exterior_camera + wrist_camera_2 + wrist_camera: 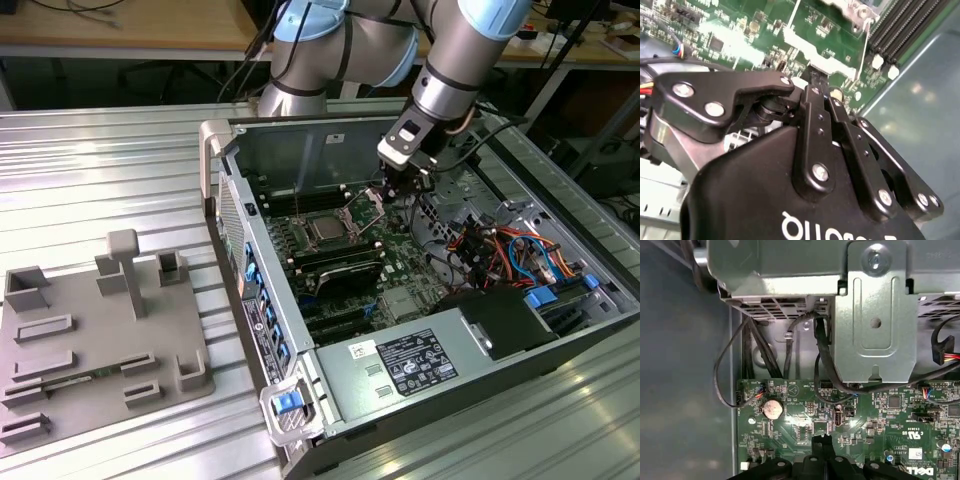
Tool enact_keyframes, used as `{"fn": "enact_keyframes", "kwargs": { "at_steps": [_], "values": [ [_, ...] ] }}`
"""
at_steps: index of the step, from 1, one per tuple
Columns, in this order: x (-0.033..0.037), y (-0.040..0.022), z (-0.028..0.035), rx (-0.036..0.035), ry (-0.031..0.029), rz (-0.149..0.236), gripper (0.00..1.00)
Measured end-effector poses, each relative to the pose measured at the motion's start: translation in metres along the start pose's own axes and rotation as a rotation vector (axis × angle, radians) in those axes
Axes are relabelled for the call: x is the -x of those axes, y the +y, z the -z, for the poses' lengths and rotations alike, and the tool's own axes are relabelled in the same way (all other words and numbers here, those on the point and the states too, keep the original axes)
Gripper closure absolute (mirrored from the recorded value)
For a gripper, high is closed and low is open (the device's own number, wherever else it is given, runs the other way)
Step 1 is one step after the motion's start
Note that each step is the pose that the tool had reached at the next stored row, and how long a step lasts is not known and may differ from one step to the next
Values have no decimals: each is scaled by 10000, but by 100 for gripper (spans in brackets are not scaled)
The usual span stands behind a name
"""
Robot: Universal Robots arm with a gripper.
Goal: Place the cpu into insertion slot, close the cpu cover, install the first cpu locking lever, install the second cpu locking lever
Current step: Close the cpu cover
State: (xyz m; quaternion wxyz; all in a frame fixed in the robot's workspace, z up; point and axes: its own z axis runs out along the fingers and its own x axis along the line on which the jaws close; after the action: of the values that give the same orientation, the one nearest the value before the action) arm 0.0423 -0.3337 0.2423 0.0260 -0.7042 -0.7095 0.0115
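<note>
inside one case (255, 290): one cpu (327, 229) in one insertion slot (309, 237), one pincer (395, 191) near.

A black label (415, 362) with white print and symbols lies on the power supply (350, 398) at the near end of the case (300, 150); it is too small to read. White lettering, upside down and cut off, stands on the gripper (815, 82) body. Tiny white markings dot the green board (805, 415), only a few legible.
</note>
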Motion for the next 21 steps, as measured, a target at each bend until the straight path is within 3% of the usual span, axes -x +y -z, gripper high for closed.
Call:
{"fn": "enact_keyframes", "kwargs": {
  "at_steps": [3,14,21],
  "values": [
    [-1,-112,-9,-2,8,23,89],
    [-3,-410,-30,-35,13,38,89],
    [-3,-428,-42,-41,15,39,89]
  ]
}}
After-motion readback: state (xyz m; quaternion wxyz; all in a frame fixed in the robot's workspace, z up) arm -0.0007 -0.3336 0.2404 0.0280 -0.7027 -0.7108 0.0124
